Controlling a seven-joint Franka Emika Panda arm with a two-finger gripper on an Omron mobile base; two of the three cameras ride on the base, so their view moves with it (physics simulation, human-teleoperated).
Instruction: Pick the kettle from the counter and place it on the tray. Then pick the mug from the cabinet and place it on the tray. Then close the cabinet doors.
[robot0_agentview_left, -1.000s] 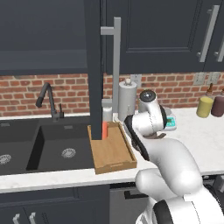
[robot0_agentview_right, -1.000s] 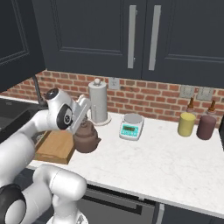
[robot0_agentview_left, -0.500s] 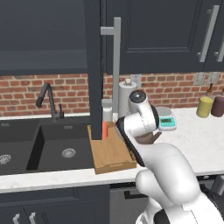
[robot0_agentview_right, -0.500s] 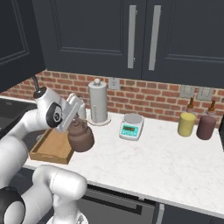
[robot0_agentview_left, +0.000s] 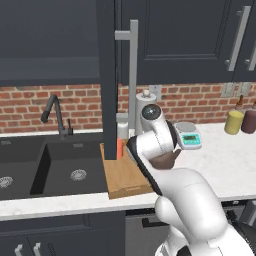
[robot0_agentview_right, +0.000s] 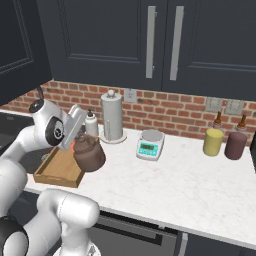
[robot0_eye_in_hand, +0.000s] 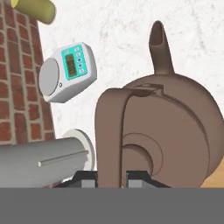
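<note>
While the cabinet door (robot0_agentview_left: 109, 75) stands swung out edge-on above the sink side, the white marbled tabletop (robot0_agentview_right: 190, 180) carries, largest first: the black double sink (robot0_agentview_left: 50, 167); the wooden tray (robot0_agentview_right: 57, 169), just beside the sink, bare but for an orange-red item at its back edge; a paper-towel holder (robot0_agentview_right: 112, 117) against the brick; a small kitchen scale (robot0_agentview_right: 150, 145); a yellow jar (robot0_agentview_right: 213, 142) and a maroon jar (robot0_agentview_right: 235, 145) side by side to the right. Kettle (robot0_agentview_right: 89, 154): dark brown, held by its arched handle at the tray's right rim, apparently lifted a little off the stone, spout pointing away from the hand. Gripper (robot0_eye_in_hand: 112, 177): clamped on the kettle handle, one finger to each side of the arch. Step in hand, by judgement: carrying the kettle over the tray. To do it well, bring the body fully inside the raised rim before lowering, keep it level so it does not swing on the handle, steer clear of the item at the back, and release only once the base sits flat on the wood.
</note>
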